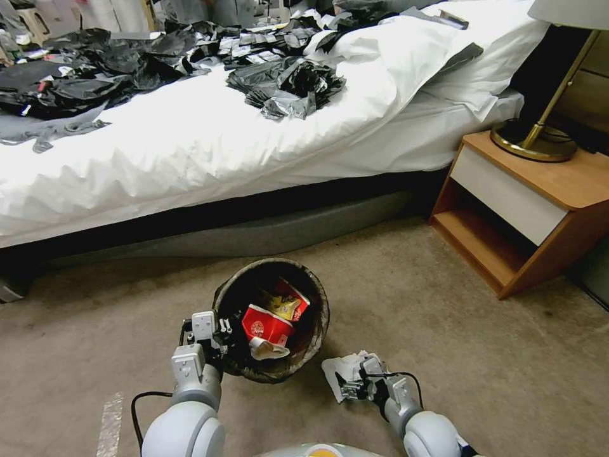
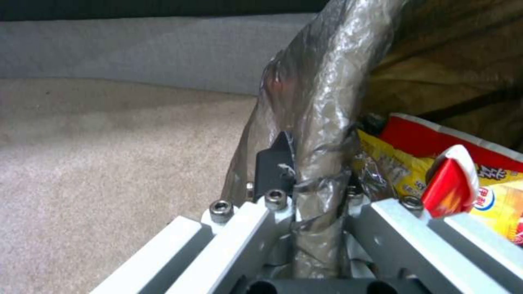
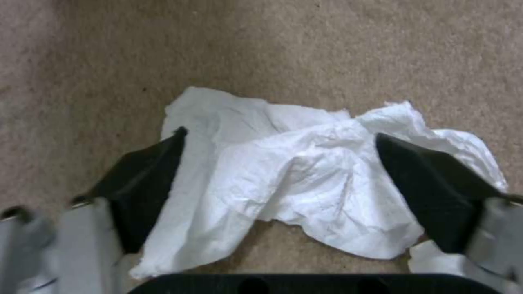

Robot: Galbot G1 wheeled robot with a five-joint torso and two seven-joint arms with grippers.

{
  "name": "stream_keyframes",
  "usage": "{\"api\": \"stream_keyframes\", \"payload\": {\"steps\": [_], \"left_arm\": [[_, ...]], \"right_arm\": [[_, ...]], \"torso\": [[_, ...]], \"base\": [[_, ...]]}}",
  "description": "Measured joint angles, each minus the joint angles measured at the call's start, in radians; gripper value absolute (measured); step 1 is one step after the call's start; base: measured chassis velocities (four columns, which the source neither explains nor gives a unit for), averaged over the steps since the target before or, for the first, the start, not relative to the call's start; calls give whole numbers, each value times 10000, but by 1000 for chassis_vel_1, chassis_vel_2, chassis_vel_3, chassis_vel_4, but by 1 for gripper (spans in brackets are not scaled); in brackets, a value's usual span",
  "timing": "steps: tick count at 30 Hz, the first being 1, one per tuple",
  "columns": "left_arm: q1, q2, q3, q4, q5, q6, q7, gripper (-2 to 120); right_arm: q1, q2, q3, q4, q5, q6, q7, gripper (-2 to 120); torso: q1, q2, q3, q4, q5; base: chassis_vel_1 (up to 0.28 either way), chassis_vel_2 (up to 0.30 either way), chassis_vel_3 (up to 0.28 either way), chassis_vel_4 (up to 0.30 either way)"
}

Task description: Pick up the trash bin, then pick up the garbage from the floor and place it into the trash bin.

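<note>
**Bin held at rim, tissue between spread fingers**

The left gripper [image 1: 219, 336] is clamping the bag-covered rim of the small round dark bin with a dark liner [image 1: 316, 298], which is holding red and yellow snack wrappers [image 1: 269, 320]. The right gripper [image 1: 346, 384] is sitting with fingers spread around the crumpled white tissue [image 3: 305, 179] lying on the beige carpet [image 1: 444, 304] just beside the bin.

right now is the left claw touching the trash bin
Touching: the left wrist view shows the left claw clamped on the bagged rim of the trash bin.
</note>
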Motion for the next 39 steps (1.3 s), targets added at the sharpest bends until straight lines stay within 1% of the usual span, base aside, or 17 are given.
{"api": "stream_keyframes", "payload": {"steps": [1,2,5,6,8,9,11,13,14,16,17,19,21,23,34,37,39], "left_arm": [[2,-1,2,-7,1,0,0,0],[2,-1,2,-7,1,0,0,0],[33,5,-2,-20,3,0,0,0],[33,5,-2,-20,3,0,0,0],[54,18,-22,-30,4,0,0,0],[54,18,-22,-30,4,0,0,0],[68,20,-27,-31,4,0,1,0],[91,17,-30,-32,4,-4,0,0],[91,17,-30,-32,4,-4,0,0],[110,15,-37,-32,1,-9,0,0],[110,15,-37,-32,1,-9,0,0],[113,27,-69,-32,-9,-13,1,0],[106,36,-81,-32,-20,-13,1,0],[78,46,-90,-26,-45,-12,0,0],[-57,85,-43,52,-81,37,1,0],[-50,93,-34,62,-83,42,1,0],[-38,97,-14,62,-82,44,4,0]], "right_arm": [[0,15,19,-67,-23,48,-21,75],[0,15,19,-67,-23,48,-21,75],[10,91,114,-253,-120,214,-96,59],[10,91,114,-253,-120,214,-96,59],[60,156,173,-414,-145,301,-149,49],[60,156,173,-414,-145,301,-149,49],[125,201,212,-575,-150,377,-195,41],[215,281,253,-844,-150,482,-285,31],[215,281,253,-844,-150,482,-285,31],[345,418,305,-1231,-169,646,-394,22],[345,418,305,-1231,-169,646,-394,22],[469,535,338,-1617,-209,866,-507,11],[518,568,353,-1760,-229,957,-567,7],[604,635,368,-1977,-242,1088,-646,0],[633,646,394,-2017,-316,1314,-693,0],[589,605,443,-1916,-321,1434,-661,0],[467,502,563,-1529,-301,1596,-557,0]], "torso": [[1,0,0,0,0],[1,0,0,0,0],[0,0,0,-1,0],[0,0,0,-1,0],[0,0,0,-1,1],[0,0,0,-1,1],[0,0,0,0,1],[0,0,0,0,0],[0,0,0,0,0],[1,0,0,0,1],[1,0,0,0,1],[0,0,0,-2,-1],[0,0,0,-2,-4],[0,1,-1,-3,-5],[1,0,1,2,6],[1,0,1,4,11],[0,0,1,3,3]], "base": [[0,0,0,0],[0,0,0,0],[0,0,0,0],[0,0,0,0],[0,0,0,0],[0,0,0,0],[0,0,0,0],[0,0,0,0],[0,0,0,0],[0,0,0,0],[0,0,0,0],[0,0,0,0],[0,0,0,0],[0,0,0,0],[0,0,0,0],[0,0,0,0],[0,0,0,0]]}}
